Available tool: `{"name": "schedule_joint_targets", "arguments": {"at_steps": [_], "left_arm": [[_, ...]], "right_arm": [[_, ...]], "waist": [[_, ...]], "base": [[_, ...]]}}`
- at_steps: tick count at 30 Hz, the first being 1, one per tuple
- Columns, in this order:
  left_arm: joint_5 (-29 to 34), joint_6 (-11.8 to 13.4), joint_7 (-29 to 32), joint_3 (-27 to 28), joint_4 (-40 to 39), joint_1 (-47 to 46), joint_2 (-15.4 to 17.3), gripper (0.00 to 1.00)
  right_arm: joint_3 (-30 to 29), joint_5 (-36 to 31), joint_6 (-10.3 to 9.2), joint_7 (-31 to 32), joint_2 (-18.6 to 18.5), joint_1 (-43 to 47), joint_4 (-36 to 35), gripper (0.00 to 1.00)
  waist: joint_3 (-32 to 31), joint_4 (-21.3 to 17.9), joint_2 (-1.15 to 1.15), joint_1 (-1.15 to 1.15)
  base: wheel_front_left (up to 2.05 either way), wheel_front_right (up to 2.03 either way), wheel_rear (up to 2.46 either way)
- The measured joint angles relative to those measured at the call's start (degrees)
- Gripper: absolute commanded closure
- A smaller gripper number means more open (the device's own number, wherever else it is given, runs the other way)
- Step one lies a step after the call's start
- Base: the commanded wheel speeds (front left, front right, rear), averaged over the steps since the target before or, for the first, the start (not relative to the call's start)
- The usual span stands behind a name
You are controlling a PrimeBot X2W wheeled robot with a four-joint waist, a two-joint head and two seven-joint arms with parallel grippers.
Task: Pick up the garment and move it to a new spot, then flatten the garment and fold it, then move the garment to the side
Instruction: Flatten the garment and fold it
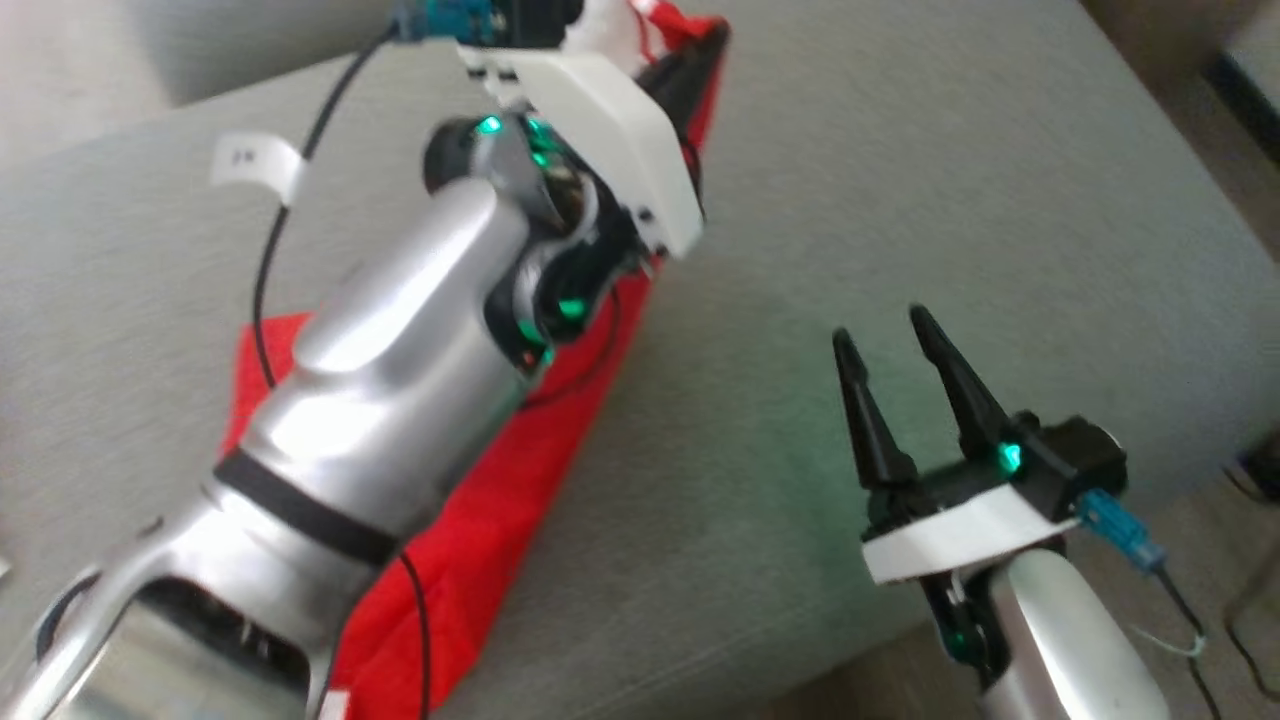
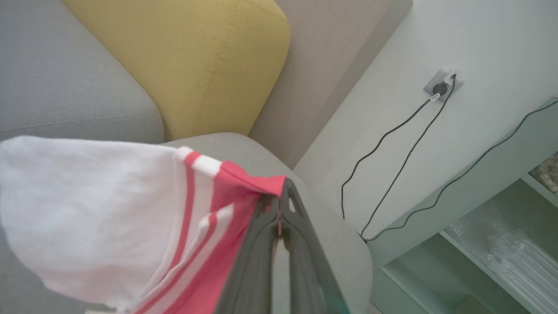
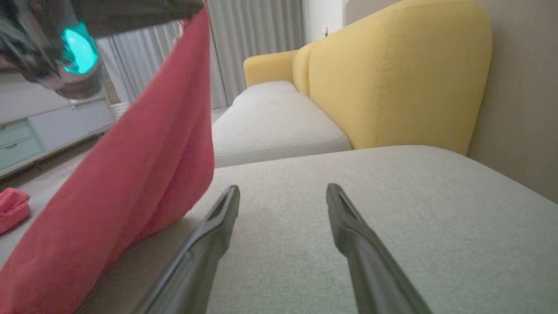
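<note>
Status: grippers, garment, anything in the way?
Left gripper shut on red garment, one end lifted, rest draped down to grey cushion. Right gripper open, empty, low over cushion beside it. No obstacle seen on cushion.

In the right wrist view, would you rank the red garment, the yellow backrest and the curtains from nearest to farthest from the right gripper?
1. Red garment, hanging just left of the right gripper.
2. Yellow backrest, ahead on the right.
3. Curtains, far back.

The left forearm (image 1: 400,360) hides much of the garment (image 1: 480,540), whose lower end seemingly runs off-frame.
</note>
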Motion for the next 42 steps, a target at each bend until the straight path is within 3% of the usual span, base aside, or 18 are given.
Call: {"name": "schedule_joint_targets", "arguments": {"at_steps": [3,7,8,9,14,22,28,36,42], "left_arm": [[0.55,-1.29,-2.88,0.02,6.13,-2.69,-0.77,1.0],[0.52,-2.29,-11.07,0.41,11.74,-4.47,-2.11,1.0],[0.26,-2.36,-12.69,0.35,12.99,-4.69,-2.21,0.53],[-0.63,-2.38,-13.43,-0.13,13.84,-4.81,-2.13,0.0],[-4.94,-2.56,-16.69,-6.49,13.83,-4.48,-2.27,0.0],[-7.61,-0.7,-20.28,-12.85,10.58,-0.48,-2.18,0.0],[-4.46,2.99,-21.25,-11.15,10.28,5.62,-0.57,0.0],[3.87,8.45,-21.26,-5.01,9.46,16.16,7.33,0.0],[4.45,8.67,-21.06,-3.8,14.28,18.98,8.13,0.0]], "right_arm": [[1.83,2.68,0.0,0.0,0.12,-1.35,-0.92,0.0],[3.04,4.1,0.0,-0.01,0.16,-1.47,-1.6,0.0],[3.27,4.14,0.0,-0.01,0.18,-1.47,-1.62,0.0],[3.41,4.16,0.0,-0.01,0.19,-1.47,-1.62,0.0],[3.01,3.44,0.0,-0.01,0.23,-1.45,-1.57,0.0],[1.23,0.23,0.0,-0.01,0.3,-1.19,-1.42,0.0],[-1.18,-2.87,0.0,-0.01,0.31,1.35,-1.51,0.0],[-3.57,-5.49,0.0,-0.01,0.27,4.56,-1.63,0.0],[-3.45,-5.86,0.0,-0.01,0.12,4.61,-1.86,0.0]], "waist": [[1.68,-3.39,0.0,0.0],[3.74,-7.03,0.0,0.0],[4.19,-7.69,0.0,0.0],[4.58,-8.31,0.0,0.0],[4.58,-8.66,0.0,0.0],[1.98,-4.42,0.0,0.0],[-0.36,-0.33,0.0,-0.01],[-2.0,5.21,0.0,-0.01],[-0.23,7.05,0.0,-0.01]], "base": [[0.0,0.0,0.0],[0.0,0.0,0.0],[0.0,0.0,0.0],[0.0,0.0,0.0],[0.0,0.0,0.0],[0.0,0.0,0.0],[0.0,0.0,0.0],[0.0,0.0,0.0],[0.0,0.0,0.0]]}}
